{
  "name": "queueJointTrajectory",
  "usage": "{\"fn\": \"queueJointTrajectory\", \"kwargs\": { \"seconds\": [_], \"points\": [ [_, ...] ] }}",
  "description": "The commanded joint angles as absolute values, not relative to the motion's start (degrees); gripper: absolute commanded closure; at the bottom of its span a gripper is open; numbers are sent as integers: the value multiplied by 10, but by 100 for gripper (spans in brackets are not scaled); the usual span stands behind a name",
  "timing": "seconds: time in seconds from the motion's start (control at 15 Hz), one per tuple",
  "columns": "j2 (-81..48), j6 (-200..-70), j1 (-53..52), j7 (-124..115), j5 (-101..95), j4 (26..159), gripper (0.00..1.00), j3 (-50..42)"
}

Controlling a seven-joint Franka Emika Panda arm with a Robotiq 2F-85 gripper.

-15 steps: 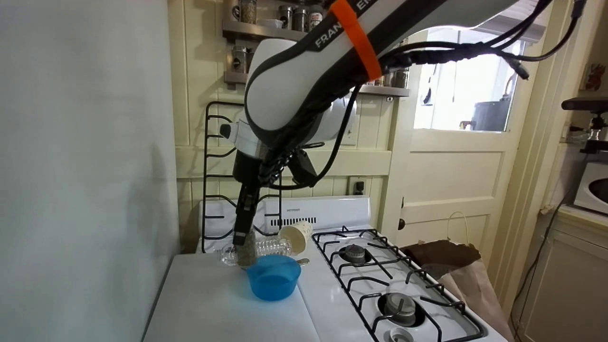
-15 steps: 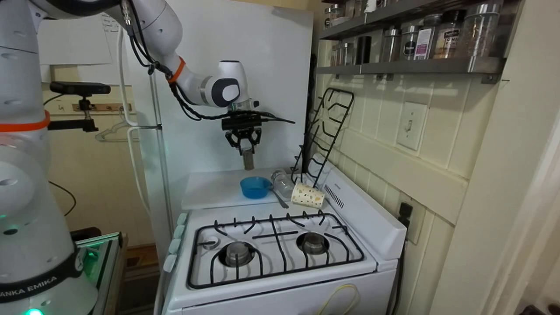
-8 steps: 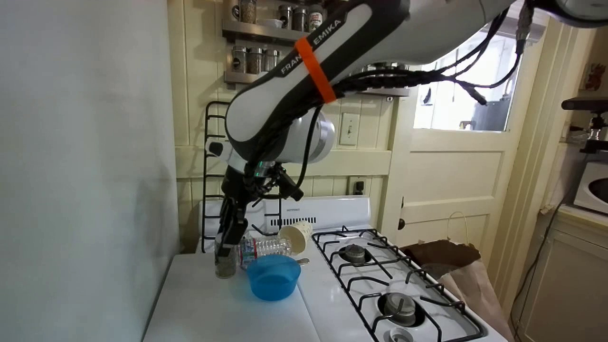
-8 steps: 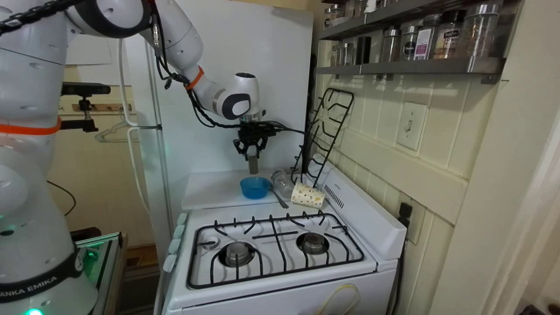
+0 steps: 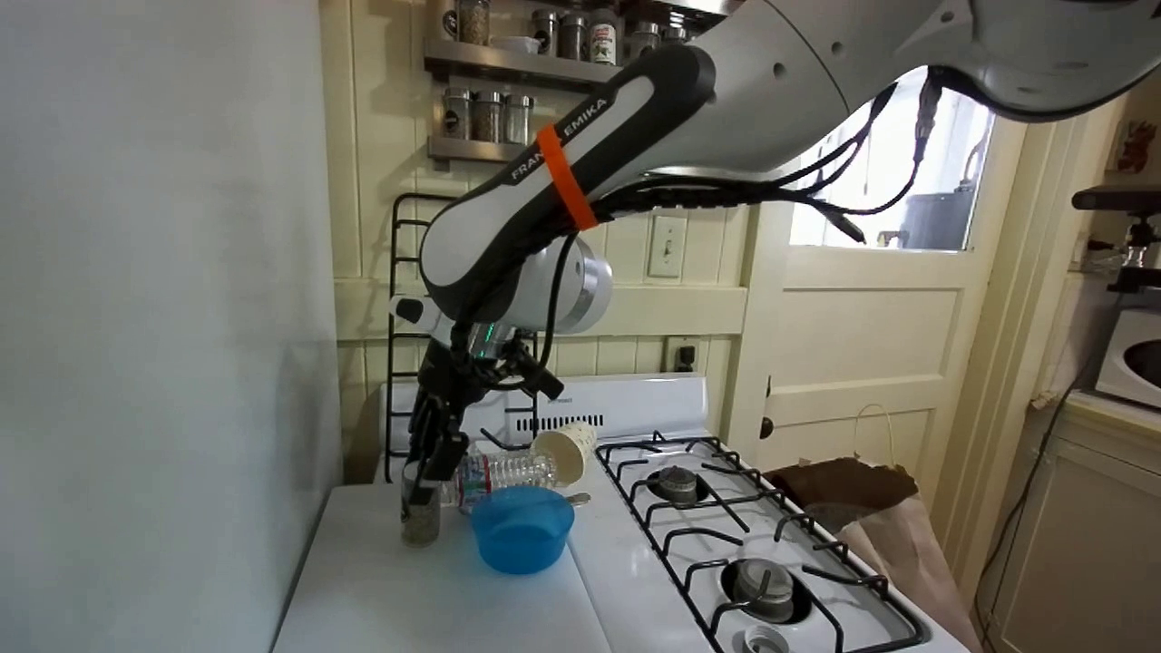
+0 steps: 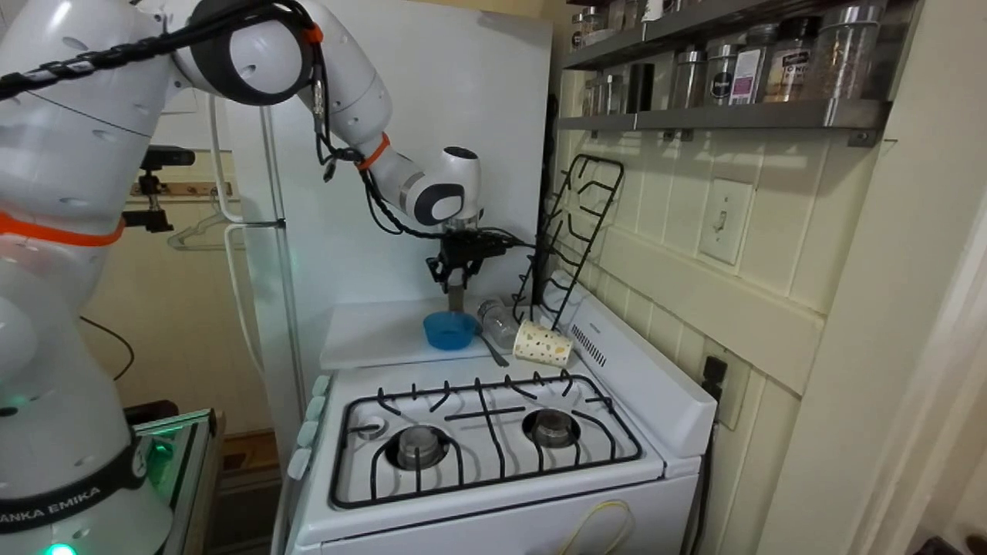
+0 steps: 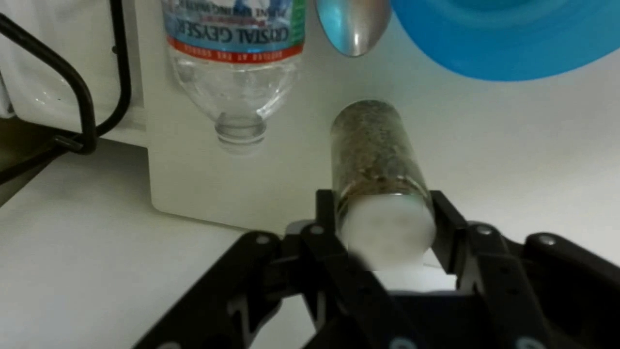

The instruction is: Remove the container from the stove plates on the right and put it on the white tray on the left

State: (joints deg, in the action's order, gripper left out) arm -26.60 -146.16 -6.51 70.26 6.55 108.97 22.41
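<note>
"What colours is the arm [image 5: 744, 100]?"

"White and pale grey, smooth and rounded, trimmed in black — and orange bands [image 5: 566, 177] strapped around it."

"Any lettering [image 5: 585, 118]?"

"FRAN on one side of a band, EMIKA on the other, pale on black."

"And lower down?"

"A black ring [image 6: 77, 497] with ANKA EMIKA showing, then a green light [image 6: 60, 549]."

"Cables [image 5: 698, 186]?"

"Black, bundled thickly, with a silvery connector [image 6: 318, 100] among them."

"And the gripper [image 7: 380, 213]?"

"Black and many-jointed — dotted with round screws [image 7: 483, 230], a dull grey."
</note>
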Motion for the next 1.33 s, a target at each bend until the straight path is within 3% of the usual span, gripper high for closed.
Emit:
{"fn": "queueJointTrajectory", "kwargs": {
  "seconds": [0.0,0.07,0.13,0.27,0.47,0.8,1.27],
  "points": [
    [-289,-1420,-61,721,73,1056,76,230],
    [-293,-1412,-61,722,73,1051,61,229],
    [-295,-1405,-62,722,73,1047,26,228],
    [-298,-1391,-63,720,72,1040,22,226],
    [-293,-1378,-66,710,70,1034,1,218],
    [-197,-1404,-90,583,37,1100,0,173],
    [-39,-1346,-105,390,-94,1236,0,126]
  ]
}}
